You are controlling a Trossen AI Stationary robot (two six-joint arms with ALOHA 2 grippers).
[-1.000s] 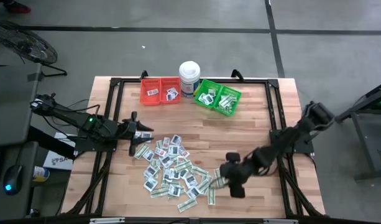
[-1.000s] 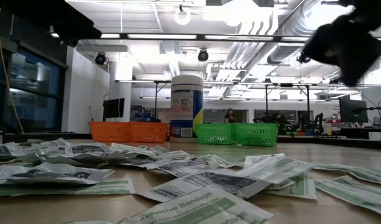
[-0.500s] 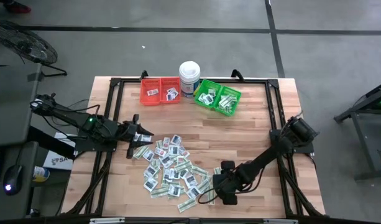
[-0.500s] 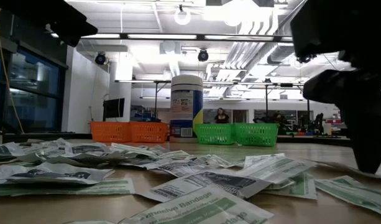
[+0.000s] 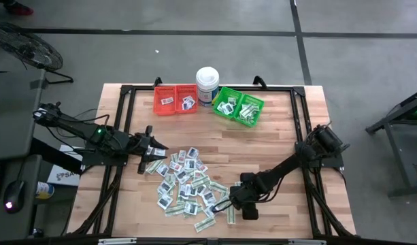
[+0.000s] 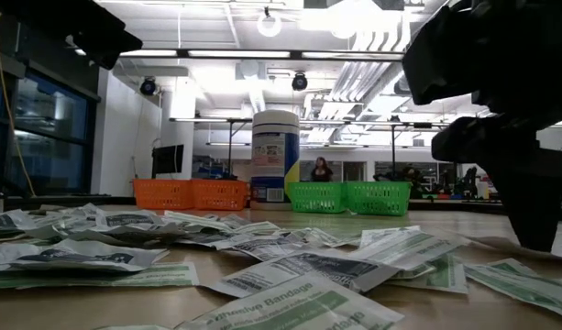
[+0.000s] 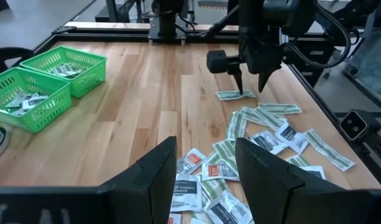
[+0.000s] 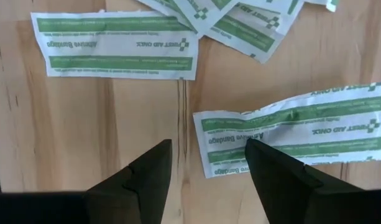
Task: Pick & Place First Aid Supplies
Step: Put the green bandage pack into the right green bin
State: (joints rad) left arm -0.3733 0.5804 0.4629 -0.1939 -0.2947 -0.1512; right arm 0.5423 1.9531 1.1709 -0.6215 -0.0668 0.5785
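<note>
Reaching down with fingers spread, the right gripper (image 8: pixel 206 171) hangs over a long green-and-white paper bandage strip (image 8: pixel 296 134), at the pile's four o'clock edge, ready to pinch it; the left gripper (image 7: pixel 206 171) waits spread at half past ten.

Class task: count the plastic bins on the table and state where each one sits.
4. Two red bins stand at the table's far edge, left of the white tub; two green bins stand just right of the tub. None appears hidden.
</note>
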